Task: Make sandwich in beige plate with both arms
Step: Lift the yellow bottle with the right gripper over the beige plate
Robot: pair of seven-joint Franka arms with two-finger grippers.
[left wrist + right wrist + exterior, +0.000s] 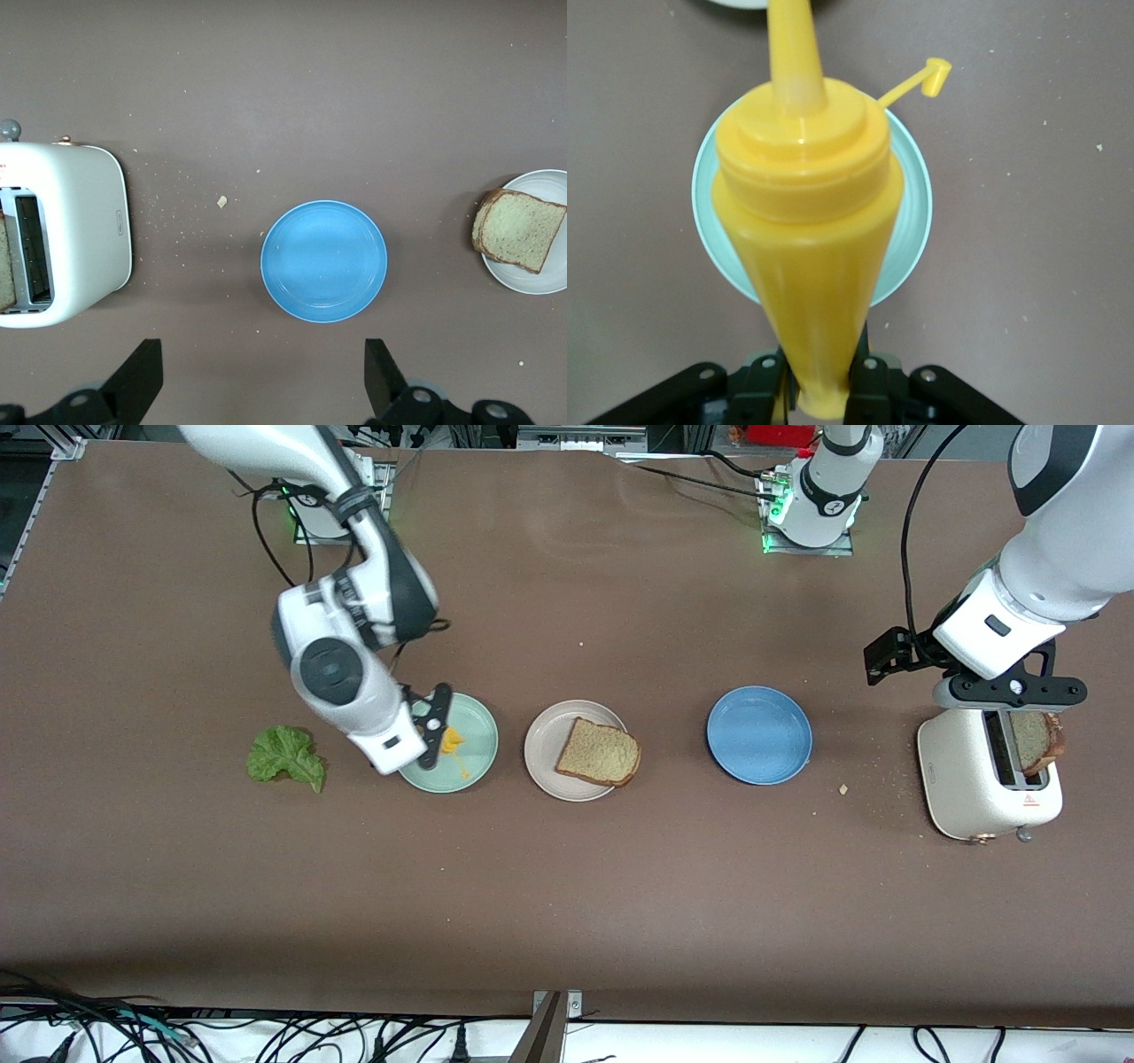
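Note:
One brown bread slice (599, 753) lies on the beige plate (542, 748); both also show in the left wrist view, the slice (523, 228) on the plate (540, 279). A second slice (1036, 741) stands in the toaster's slot. A green lettuce leaf (285, 756) lies on the table toward the right arm's end. My right gripper (819, 385) is shut on a yellow squeeze bottle (806, 221), held tilted over the mint green plate (912, 204), its cap (935, 75) flipped open. My left gripper (263, 376) hangs open and empty high above the table.
A blue plate (759, 735) sits between the beige plate and the toaster, with nothing on it. The mint green plate (474, 735) lies beside the beige plate, toward the lettuce. Crumbs are scattered around the toaster (84, 230).

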